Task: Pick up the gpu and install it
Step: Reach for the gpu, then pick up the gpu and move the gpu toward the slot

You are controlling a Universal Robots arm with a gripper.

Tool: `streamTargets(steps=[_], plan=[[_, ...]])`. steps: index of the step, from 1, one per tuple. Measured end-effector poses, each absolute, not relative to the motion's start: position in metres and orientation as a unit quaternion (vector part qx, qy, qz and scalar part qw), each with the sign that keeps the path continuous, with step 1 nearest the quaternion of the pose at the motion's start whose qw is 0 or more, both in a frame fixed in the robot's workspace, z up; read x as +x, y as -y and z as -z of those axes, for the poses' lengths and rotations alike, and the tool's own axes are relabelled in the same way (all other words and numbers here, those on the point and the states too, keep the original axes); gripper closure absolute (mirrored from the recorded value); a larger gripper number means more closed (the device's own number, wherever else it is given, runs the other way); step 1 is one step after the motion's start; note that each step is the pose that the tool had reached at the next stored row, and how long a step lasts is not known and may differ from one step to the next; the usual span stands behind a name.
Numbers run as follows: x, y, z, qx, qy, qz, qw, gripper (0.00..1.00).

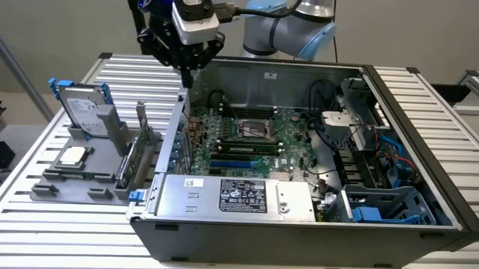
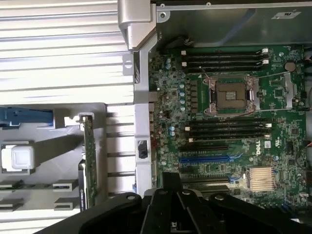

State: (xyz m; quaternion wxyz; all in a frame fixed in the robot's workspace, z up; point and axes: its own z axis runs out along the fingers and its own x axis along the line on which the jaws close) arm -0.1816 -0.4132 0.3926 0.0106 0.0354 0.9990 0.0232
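Observation:
The gpu (image 1: 134,154) stands on edge in a grey holder (image 1: 71,182) beside the open computer case, at the exterior view's left, its silver bracket pointing up. From the wrist it appears edge-on as a thin green strip (image 2: 88,156). My gripper (image 1: 187,77) hangs over the case's back corner, well above and behind the gpu. It is shut with nothing in it (image 2: 173,183). Inside the case lies the green motherboard (image 1: 258,140), with a blue expansion slot (image 1: 235,164) (image 2: 204,159) that has nothing in it.
The holder also carries a silver hard drive with blue rails (image 1: 82,109) and a small square silver chip (image 1: 73,156) (image 2: 18,158). A power supply (image 1: 232,196) sits at the case's front. Cables and a blue drive cage (image 1: 382,207) crowd its right side.

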Motion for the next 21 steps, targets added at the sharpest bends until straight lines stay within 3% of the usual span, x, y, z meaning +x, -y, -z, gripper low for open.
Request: streamTargets(steps=[21], plan=[[-0.277,0.423,-0.389,0.035,-0.999,-0.015,0.012,1.0]])
